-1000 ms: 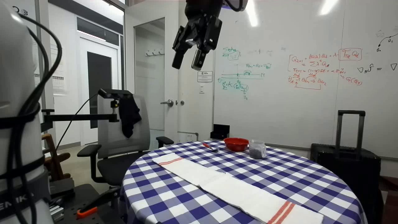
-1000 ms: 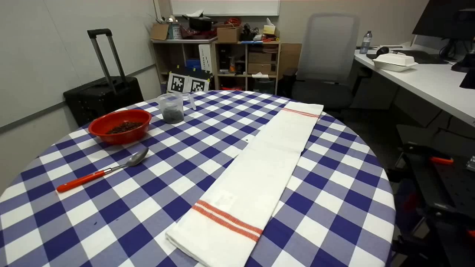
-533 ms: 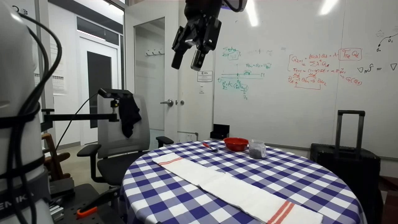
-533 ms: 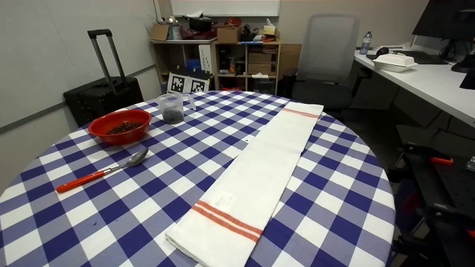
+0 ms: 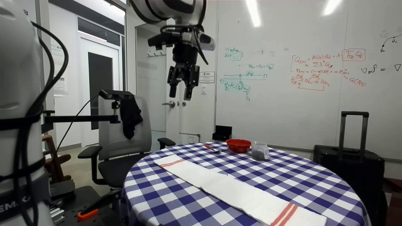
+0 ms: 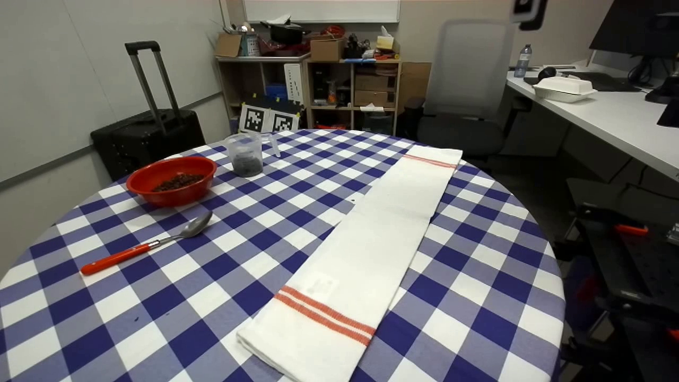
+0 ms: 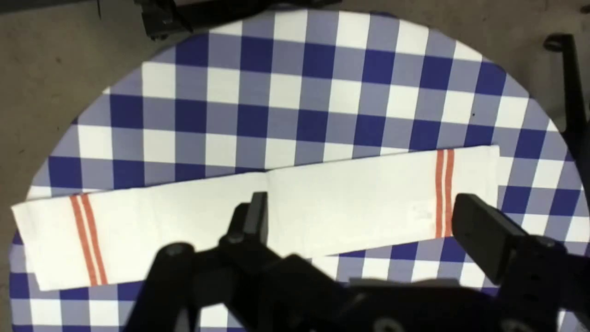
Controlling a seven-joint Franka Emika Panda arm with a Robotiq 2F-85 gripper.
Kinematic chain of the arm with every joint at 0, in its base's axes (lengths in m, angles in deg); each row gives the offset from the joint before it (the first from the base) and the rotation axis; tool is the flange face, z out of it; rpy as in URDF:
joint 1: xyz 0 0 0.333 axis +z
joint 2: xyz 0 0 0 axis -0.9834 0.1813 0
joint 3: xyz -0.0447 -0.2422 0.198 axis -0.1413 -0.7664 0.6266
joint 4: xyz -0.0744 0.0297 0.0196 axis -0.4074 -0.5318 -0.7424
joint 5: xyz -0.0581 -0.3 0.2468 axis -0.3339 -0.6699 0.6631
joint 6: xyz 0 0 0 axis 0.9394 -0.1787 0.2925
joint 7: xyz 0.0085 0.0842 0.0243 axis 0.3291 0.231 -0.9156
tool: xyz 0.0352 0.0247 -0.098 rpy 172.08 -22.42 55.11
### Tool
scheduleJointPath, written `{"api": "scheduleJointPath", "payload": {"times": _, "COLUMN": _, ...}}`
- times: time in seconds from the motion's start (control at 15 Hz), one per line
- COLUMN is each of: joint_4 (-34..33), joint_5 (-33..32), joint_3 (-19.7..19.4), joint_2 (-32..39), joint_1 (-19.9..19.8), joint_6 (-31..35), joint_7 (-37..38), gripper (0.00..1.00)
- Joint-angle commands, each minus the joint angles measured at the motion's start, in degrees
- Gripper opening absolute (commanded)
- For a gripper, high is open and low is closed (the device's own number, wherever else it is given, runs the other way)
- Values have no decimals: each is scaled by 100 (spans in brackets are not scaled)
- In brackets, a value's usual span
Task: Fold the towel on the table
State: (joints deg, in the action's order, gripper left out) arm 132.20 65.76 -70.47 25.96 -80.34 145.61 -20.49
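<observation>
The towel [image 5: 216,185] is a long narrow white cloth with red-orange stripes near both ends. It lies flat and stretched out on the round table [image 5: 282,175] with the blue-and-white checked cloth, and has a crease across its middle. It also shows in an exterior view [image 6: 371,239] and in the wrist view [image 7: 350,193]. My gripper [image 5: 180,93] is high above the table, pointing down, open and empty. In the wrist view my gripper [image 7: 362,205] has its fingers wide apart over the towel, one near the middle crease and one near a striped end.
A red bowl [image 6: 172,185] with dark bits, a clear measuring cup [image 6: 246,156] and a spoon [image 6: 143,249] with a red handle stand or lie beside the towel. A grey chair [image 5: 125,147] and a black suitcase [image 5: 348,169] stand around the table.
My gripper has come lower and turned from slanted to pointing straight down, staying open. A blurred arm part has appeared at the top of an exterior view. The towel has not moved.
</observation>
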Motion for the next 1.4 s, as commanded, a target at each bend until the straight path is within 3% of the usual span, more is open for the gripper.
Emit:
{"api": "scheduleJointPath", "payload": {"times": 0.0, "joint_4": 2, "joint_5": -204, "joint_3": 536, "joint_2": 535, "joint_1": 210, "joint_6": 875, "joint_7": 632, "gripper": 100}}
{"api": "scheduleJointPath", "payload": {"times": 0.33, "joint_4": -227, "joint_5": -814, "joint_3": 1219, "joint_2": 1404, "joint_1": 479, "joint_6": 1258, "joint_7": 1648, "gripper": 100}}
{"api": "scheduleJointPath", "payload": {"times": 0.67, "joint_4": -841, "joint_5": -1494, "joint_3": 1512, "joint_2": 2255, "joint_1": 707, "joint_6": 1307, "joint_7": 2568, "gripper": 100}}
{"api": "scheduleJointPath", "payload": {"times": 1.0, "joint_4": -1947, "joint_5": -2162, "joint_3": 1185, "joint_2": 3483, "joint_1": 870, "joint_6": 1252, "joint_7": 2958, "gripper": 100}}
{"api": "scheduleJointPath", "payload": {"times": 1.33, "joint_4": -3144, "joint_5": -2081, "joint_3": 798, "joint_2": 4715, "joint_1": 1332, "joint_6": 1048, "joint_7": 2991, "gripper": 100}}
